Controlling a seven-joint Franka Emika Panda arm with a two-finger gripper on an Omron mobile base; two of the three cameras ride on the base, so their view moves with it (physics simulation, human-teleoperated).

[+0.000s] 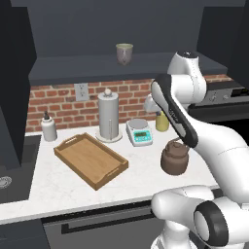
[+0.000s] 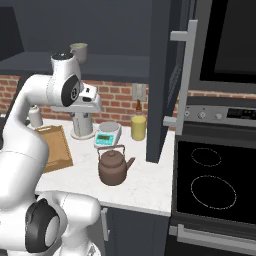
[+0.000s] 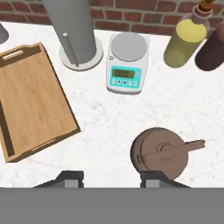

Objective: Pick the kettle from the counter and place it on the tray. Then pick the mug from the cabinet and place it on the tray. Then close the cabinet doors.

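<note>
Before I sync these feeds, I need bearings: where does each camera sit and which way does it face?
Left base view: behind the arm's left, facing the counter; arm at lower right.
Right base view: behind its right, facing the kettle and oven; arm at lower left.
Hand view: on the hand, looking down; gripper at bottom.
Shared: kettle, tray, scale.

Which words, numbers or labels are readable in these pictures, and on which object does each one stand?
No text can be read with certainty.
Kitchen scale: its green display shows dark digits, too blurred to read; the small buttons beside them carry no legible marks.
Oven panel: knobs and a small display, too small to read.
Kettle, tray, yellow bottle, mug: no lettering visible.
</note>
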